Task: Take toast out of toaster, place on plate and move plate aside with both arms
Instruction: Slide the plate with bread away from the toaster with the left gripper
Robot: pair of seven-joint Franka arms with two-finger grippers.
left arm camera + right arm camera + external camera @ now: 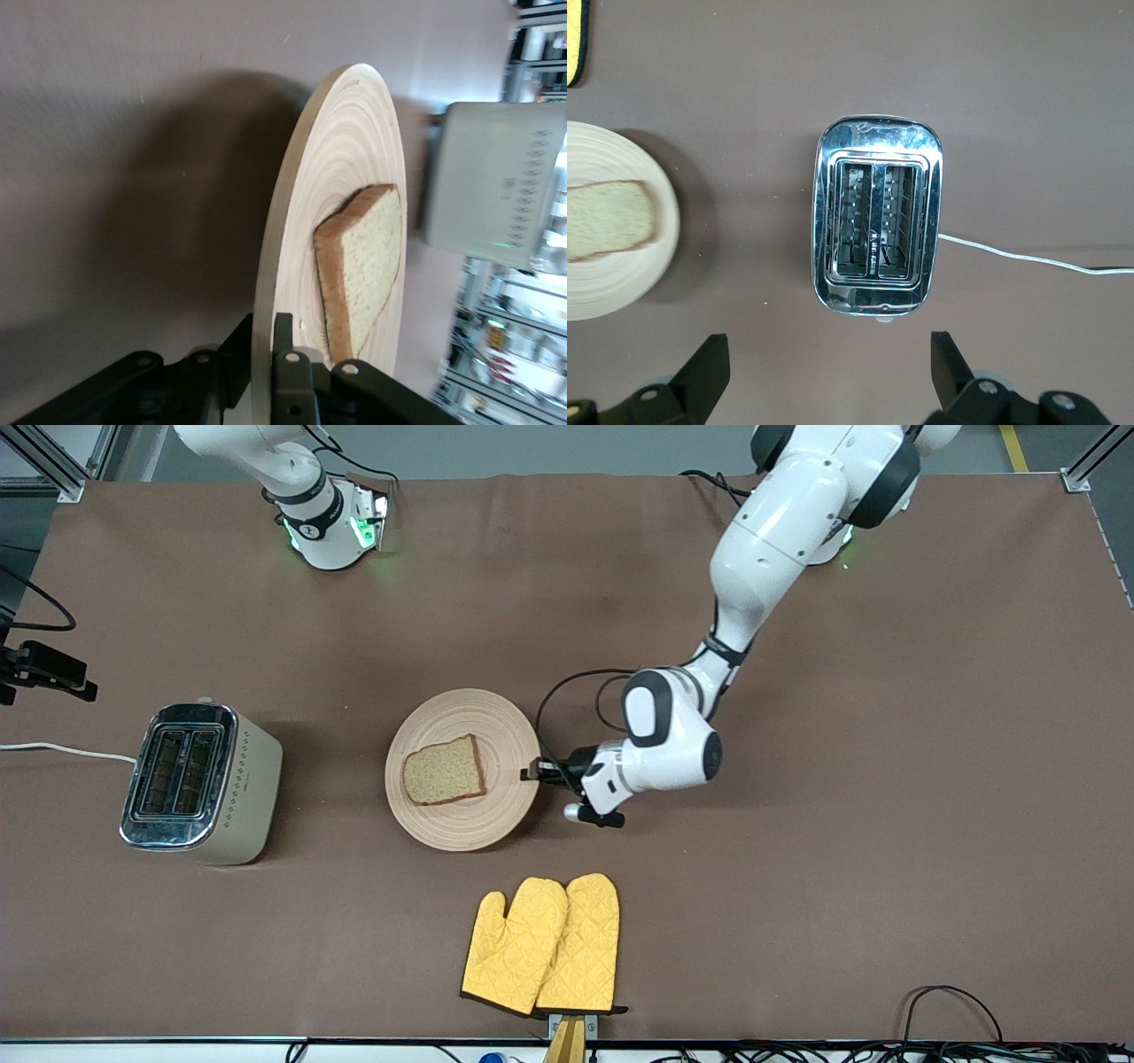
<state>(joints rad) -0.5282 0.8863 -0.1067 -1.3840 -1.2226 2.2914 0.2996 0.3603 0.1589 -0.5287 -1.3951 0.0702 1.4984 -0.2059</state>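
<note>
The round wooden plate (498, 726) is held up over the middle of the table with the toast (443, 771) flat on it. My left gripper (534, 771) is shut on the plate's rim on the side toward the left arm's end of the table. The left wrist view shows one finger on each face of the plate (345, 168) and my left gripper (264, 335) just short of the toast (365, 257). My right gripper (829, 359) is open and empty, high over the table beside the toaster (877, 217). It shows at the left edge of the front view.
The toaster (199, 784) stands toward the right arm's end of the table, its slots empty and its white cord trailing off the table. A pair of yellow oven mitts (545, 943) lies nearer the front camera than the plate. Cables run along the front edge.
</note>
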